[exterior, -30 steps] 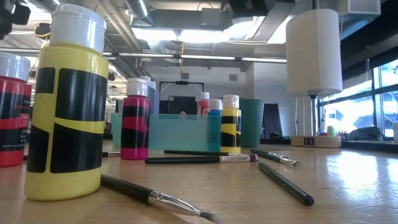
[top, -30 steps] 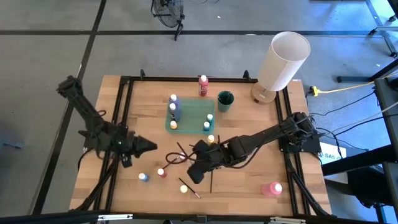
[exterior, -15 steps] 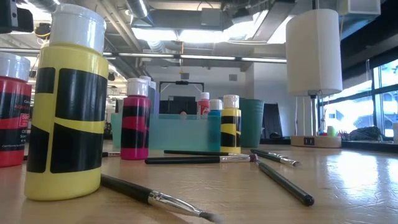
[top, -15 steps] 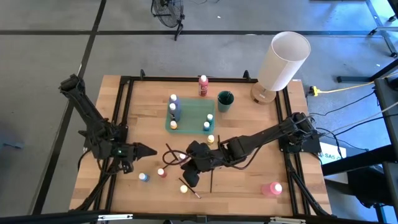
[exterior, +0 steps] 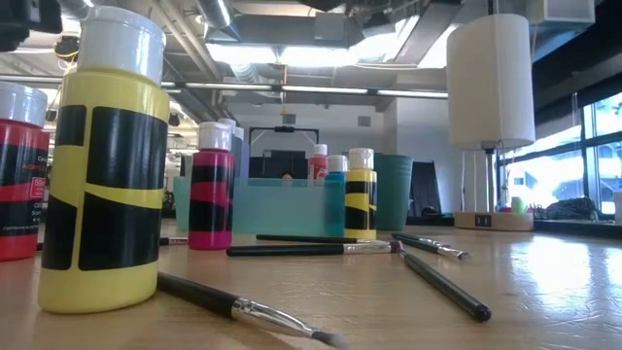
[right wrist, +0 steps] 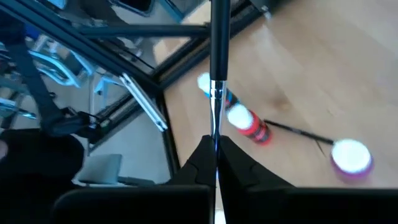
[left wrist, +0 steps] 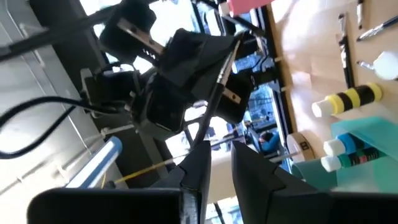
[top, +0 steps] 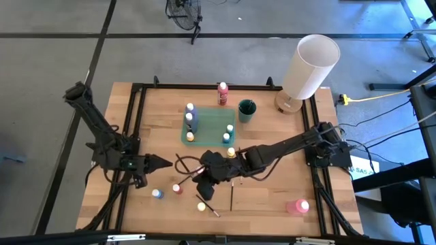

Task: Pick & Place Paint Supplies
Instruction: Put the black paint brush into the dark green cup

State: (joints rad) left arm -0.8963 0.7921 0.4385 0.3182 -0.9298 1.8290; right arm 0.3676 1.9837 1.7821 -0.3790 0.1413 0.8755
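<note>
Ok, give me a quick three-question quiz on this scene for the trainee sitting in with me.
1. True or false: the right gripper is shut on a brush.
2. Where does the green cup stand? A: beside the teal tray. B: inside it. C: at the front edge.
3. What colour is the bottle lying alone near the front right corner of the table?

Key: 1 true; 2 A; 3 pink.

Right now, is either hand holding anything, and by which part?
Right hand pinches a thin dark-handled brush near its metal ferrule, the handle sticking out ahead. Left hand hangs over the table's left side; nothing shows in it.
</note>
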